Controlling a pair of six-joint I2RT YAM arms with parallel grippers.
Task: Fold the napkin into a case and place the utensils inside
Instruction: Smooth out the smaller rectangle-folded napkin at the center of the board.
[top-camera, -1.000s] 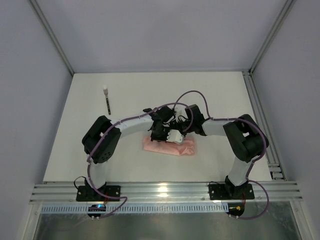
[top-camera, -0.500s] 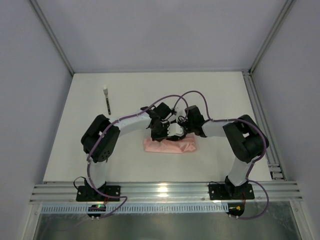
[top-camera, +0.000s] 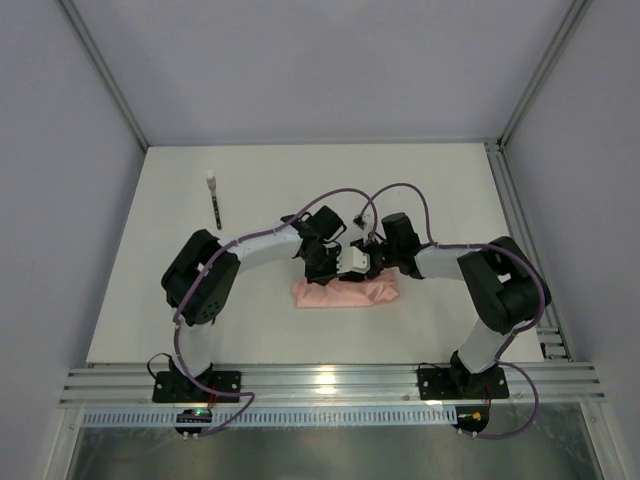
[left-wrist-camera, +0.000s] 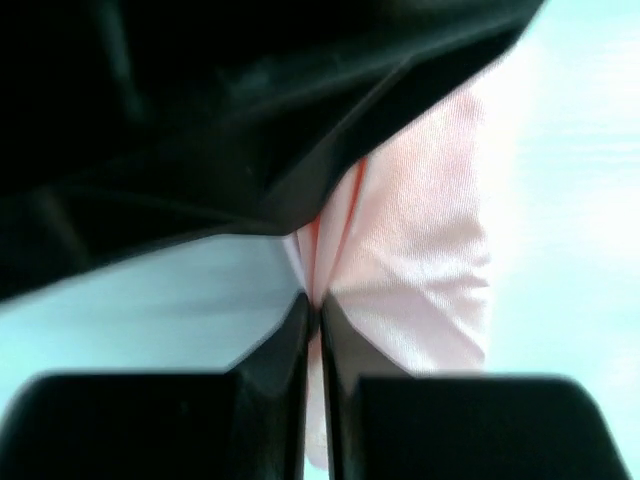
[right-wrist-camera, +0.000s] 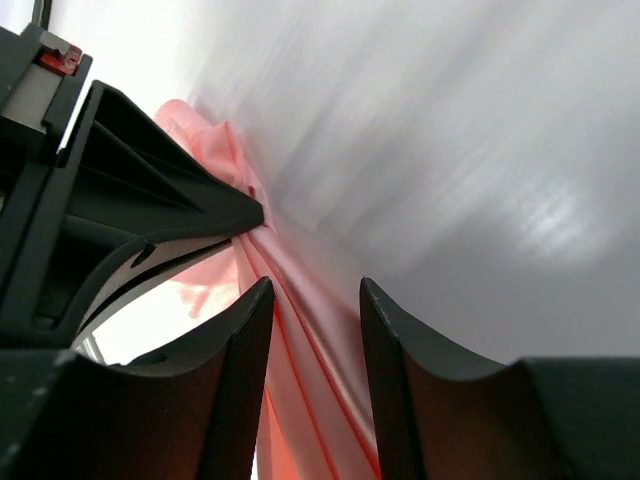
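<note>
Both arms are bunched over the middle of the tabletop (top-camera: 430, 190). The napkin (top-camera: 345, 294) lies just on the near side of them as a crumpled pink band, its long axis running left to right.

Left fingers (left-wrist-camera: 300, 325) are clenched tight on a raised pleat of the cloth, and the wrist view shows pink squeezed right into the seam between them. Right fingers (right-wrist-camera: 240, 350) stand apart, released, straddling that ridge from the other side. The fold runs up between them and on to the left arm's pinch point, so the cloth to be caught sits dead ahead of the right arm, within its gap.

It doesn't read as a pocket yet, more a gathered strip. Nothing is tucked in that I can see.

One utensil (top-camera: 215, 203) waits well apart at the far left, lying lengthwise near to far, clearly closer to the left arm. I can't find a second one.
</note>
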